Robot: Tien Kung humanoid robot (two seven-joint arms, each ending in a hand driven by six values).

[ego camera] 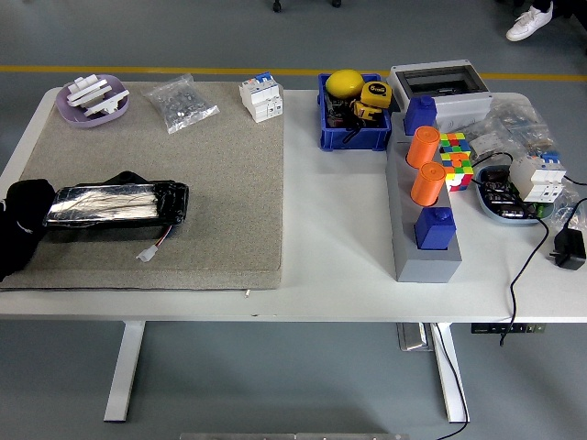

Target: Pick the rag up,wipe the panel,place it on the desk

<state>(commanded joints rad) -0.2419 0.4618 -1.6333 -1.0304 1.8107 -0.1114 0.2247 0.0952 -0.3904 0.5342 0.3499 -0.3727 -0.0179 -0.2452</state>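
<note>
Entries as I read them from the head view. Item one: white table (339, 229), its left part covered by a grey-beige mat (220, 183). Item two: a black mass (23, 225) entering at the left edge, lying on the mat and touching the left end of a black-wrapped pack (115, 203). I cannot tell whether it is a rag or my left hand, nor whether that hand is open or closed, since everything there reads as one black shape. Item three: the pack, foil-faced, lying flat, with a thin wire ending in a white connector (147, 254) just in front of it. Item four: grey panel (426, 266), long, standing on the bare table right of centre and well apart from the black mass. It carries, far to near, a blue block (420, 115), two orange cylinders (424, 147) and a second blue block (434, 227). Item five, far edge of the mat: a purple dish (66, 101) with white parts, a clear bag (183, 103) of small pieces and a white breaker (260, 96). Item six: blue bin (353, 140) holding a yellow dome (346, 84) and a tape measure (374, 94). Item seven: grey enclosure (436, 84) at the far right, and a colour cube (455, 156) just beside the panel.
</note>
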